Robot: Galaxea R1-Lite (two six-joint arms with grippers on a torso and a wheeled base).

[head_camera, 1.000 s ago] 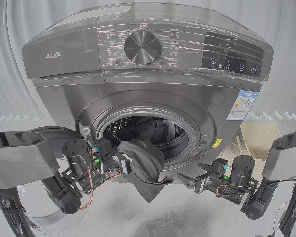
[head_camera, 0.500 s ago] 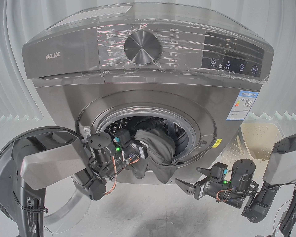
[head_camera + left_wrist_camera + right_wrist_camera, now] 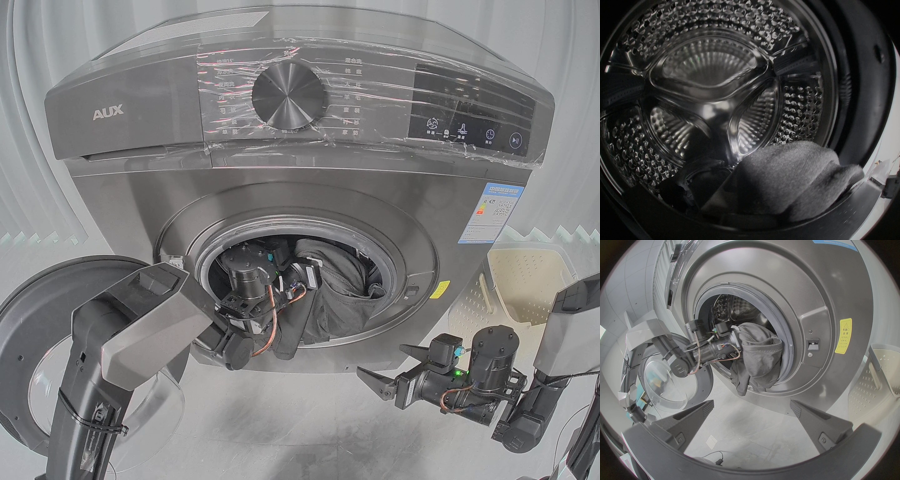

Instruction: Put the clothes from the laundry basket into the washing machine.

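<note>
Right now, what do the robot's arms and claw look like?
Both arms share one build. The left arm has a boxy light-grey shell, then black cylindrical joint housings with a twisted copper-coloured cable beside them. The right arm matches, with a green light at its wrist. The right claw has two black wedge-shaped fingers.

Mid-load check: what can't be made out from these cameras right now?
- Left gripper: in the head and right wrist views, the grey garment covers its grip.
- Laundry basket: in the head view, the washing machine and the right arm hide its bottom. The right wrist view cuts it off at the edge. Whether any clothes are left in it cannot be told.
- Dark items in the drum: too dim in the left wrist view to count.
</note>
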